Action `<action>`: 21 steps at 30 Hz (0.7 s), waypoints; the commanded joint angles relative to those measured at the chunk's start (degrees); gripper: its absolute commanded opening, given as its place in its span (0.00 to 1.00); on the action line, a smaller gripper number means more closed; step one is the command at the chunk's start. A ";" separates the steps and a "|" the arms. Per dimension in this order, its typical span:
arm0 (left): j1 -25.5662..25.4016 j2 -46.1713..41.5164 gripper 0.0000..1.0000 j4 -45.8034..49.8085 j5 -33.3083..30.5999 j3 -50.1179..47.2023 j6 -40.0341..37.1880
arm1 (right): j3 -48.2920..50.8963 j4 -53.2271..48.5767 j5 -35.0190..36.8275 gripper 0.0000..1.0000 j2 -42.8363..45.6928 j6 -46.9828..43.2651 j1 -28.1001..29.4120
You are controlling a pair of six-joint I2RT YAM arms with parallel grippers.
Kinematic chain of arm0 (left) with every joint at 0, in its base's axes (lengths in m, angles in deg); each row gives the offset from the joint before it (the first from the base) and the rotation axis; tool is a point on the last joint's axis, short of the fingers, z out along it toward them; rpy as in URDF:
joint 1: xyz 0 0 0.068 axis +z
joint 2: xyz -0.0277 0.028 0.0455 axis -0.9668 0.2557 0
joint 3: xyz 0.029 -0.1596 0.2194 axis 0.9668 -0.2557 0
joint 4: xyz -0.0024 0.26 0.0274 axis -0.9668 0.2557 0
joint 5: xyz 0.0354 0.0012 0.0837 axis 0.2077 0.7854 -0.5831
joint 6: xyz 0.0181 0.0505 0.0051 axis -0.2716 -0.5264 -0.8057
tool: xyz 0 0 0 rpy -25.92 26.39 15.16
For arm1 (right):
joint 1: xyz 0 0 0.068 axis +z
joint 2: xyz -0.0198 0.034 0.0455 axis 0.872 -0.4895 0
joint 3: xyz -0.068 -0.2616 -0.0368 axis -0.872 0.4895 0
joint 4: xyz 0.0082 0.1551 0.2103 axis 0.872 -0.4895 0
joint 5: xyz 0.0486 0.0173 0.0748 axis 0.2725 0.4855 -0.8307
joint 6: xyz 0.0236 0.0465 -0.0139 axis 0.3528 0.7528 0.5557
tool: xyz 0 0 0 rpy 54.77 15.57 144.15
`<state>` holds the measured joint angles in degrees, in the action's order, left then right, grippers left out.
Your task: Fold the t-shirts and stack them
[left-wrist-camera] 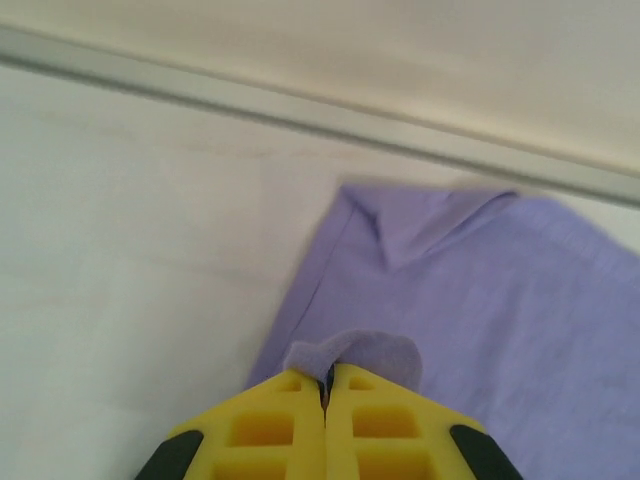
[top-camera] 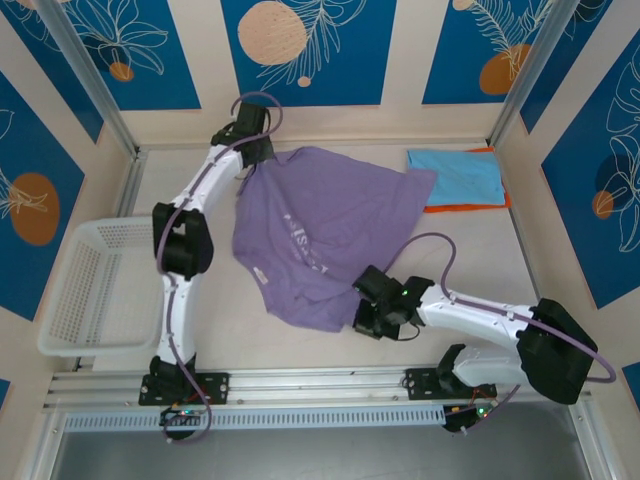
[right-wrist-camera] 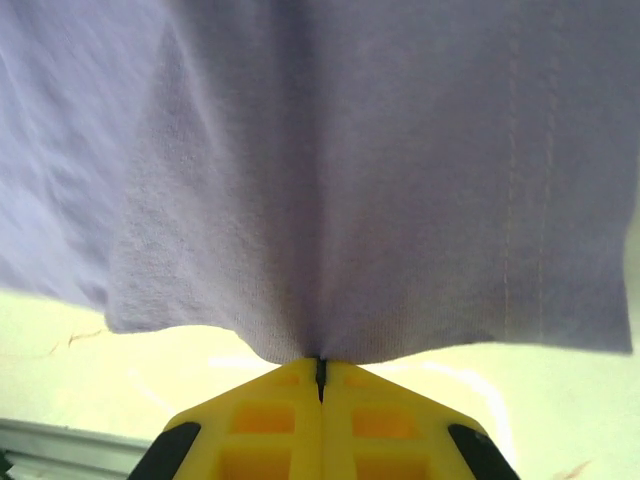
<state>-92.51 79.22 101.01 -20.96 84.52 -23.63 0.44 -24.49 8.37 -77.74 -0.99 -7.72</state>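
Pale table [top-camera: 250,340], a large lavender t-shirt [top-camera: 325,230] spread rumpled across its middle; a white mesh basket [top-camera: 90,290] sits at the left edge; at the far right, a folded light blue t-shirt [top-camera: 455,175] lies on an orange t-shirt [top-camera: 468,207]; the left gripper [left-wrist-camera: 326,378] pinches the lavender t-shirt's far left corner, jaws closed; the right gripper [right-wrist-camera: 321,365] pinches its near hem, jaws closed.

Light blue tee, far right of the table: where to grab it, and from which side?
Probably its far-left corner, pinched from above, coming in from the left. The light blue tee lies folded flat on the orange tee, which peeks out along the near and right edges, so a grip there may take both.
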 commanded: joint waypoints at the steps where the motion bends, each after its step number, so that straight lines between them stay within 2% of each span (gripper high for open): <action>1: 1.20 9.11 0.00 8.87 0.54 18.40 -3.64 | -2.49 4.20 -1.07 0.00 -3.49 10.51 4.82; 2: 1.74 12.35 0.00 9.34 1.21 23.68 -3.61 | -3.47 5.88 -1.42 0.00 -5.70 11.44 5.94; 4: 2.80 15.36 0.00 6.99 3.37 27.35 -2.71 | -5.83 9.41 -2.42 0.00 -10.13 12.95 7.51; 6: 3.55 15.69 0.01 3.22 5.33 26.26 -1.39 | -9.77 11.92 -3.07 0.00 -15.82 13.37 9.29; 8: 3.85 16.01 0.09 1.36 6.30 26.08 -0.88 | -15.47 13.42 -4.27 0.00 -22.34 13.28 11.15; 12: 3.87 15.35 0.10 -1.41 5.96 26.17 -2.01 | -25.34 16.43 -6.73 0.00 -32.61 13.93 13.45; 14: 3.95 14.55 0.09 -2.01 4.60 26.23 -3.18 | -29.57 16.93 -7.33 0.00 -36.17 14.25 13.78; 16: 4.22 13.79 0.17 -2.03 3.48 26.18 -4.20 | -33.19 17.29 -7.36 0.00 -39.27 14.27 13.86; 18: 4.56 12.64 0.19 -1.53 3.05 26.17 -4.73 | -35.86 16.80 -7.17 0.00 -41.19 14.07 14.01; 19: 4.66 12.02 0.28 -0.84 2.65 26.21 -5.12 | -36.98 16.69 -6.85 0.00 -41.83 13.91 14.27; 20: 4.66 11.34 0.45 0.01 2.19 26.16 -5.51 | -37.82 16.92 -6.96 0.00 -42.36 13.53 14.43; 21: 4.67 10.71 0.55 0.98 1.69 26.12 -5.64 | -38.56 17.12 -7.54 0.00 -42.87 13.23 14.50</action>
<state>-88.46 94.52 100.92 -17.11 108.54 -27.67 -35.38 -7.22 2.73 -119.42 11.82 6.11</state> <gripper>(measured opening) 0.467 0.048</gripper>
